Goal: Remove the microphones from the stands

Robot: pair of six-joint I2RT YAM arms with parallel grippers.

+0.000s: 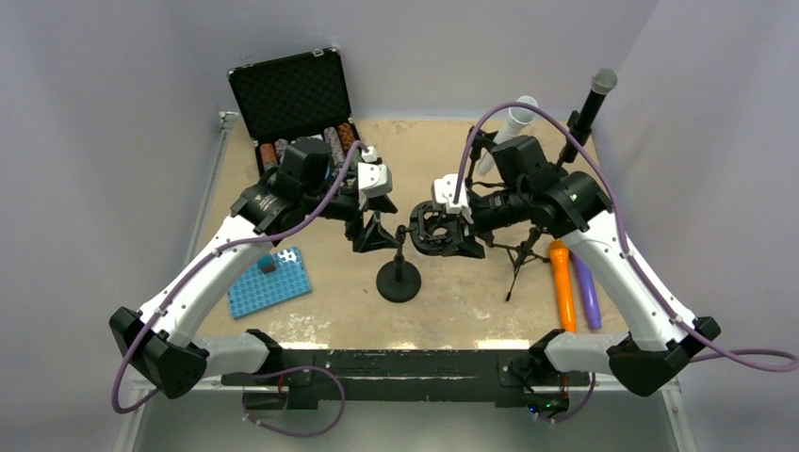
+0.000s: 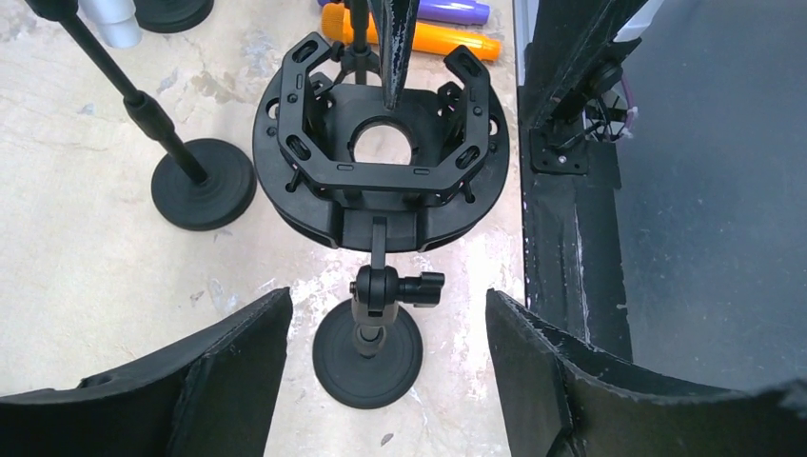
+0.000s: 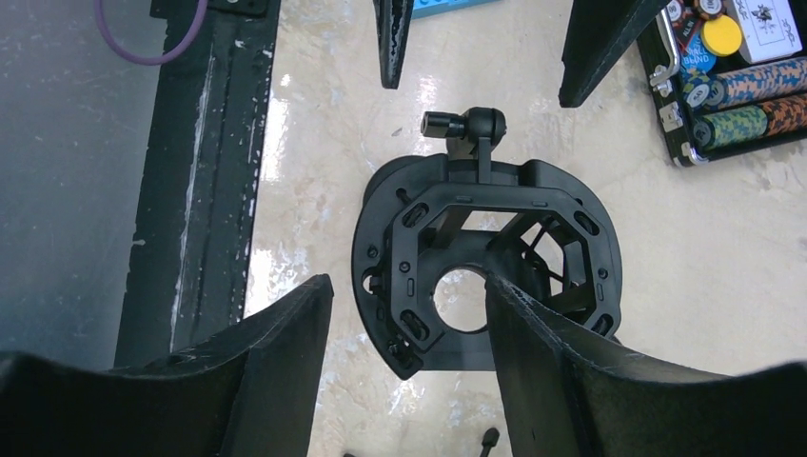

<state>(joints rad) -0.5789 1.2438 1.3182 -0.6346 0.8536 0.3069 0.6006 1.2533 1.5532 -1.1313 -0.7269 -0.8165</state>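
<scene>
Beige table (image 1: pixel 415 151) holds an empty shock mount (image 1: pixel 441 235); our left claw (image 2: pixel 388 297) and right claw (image 3: pixel 407 281) gape, gripping nothing; microphone (image 1: pixel 592 99) sits on its tripod stand (image 1: pixel 523 256); we judge removal undone

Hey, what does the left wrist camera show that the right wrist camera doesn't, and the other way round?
Only the left wrist view shows an orange stick and a purple stick at the top, a white tube, and a second stand with a round base. Only the right wrist view shows the open poker chip case and a corner of the blue rack. Both show the empty black ring mount on its small stand, the sandy tabletop and the dark rail along the table's edge.
</scene>
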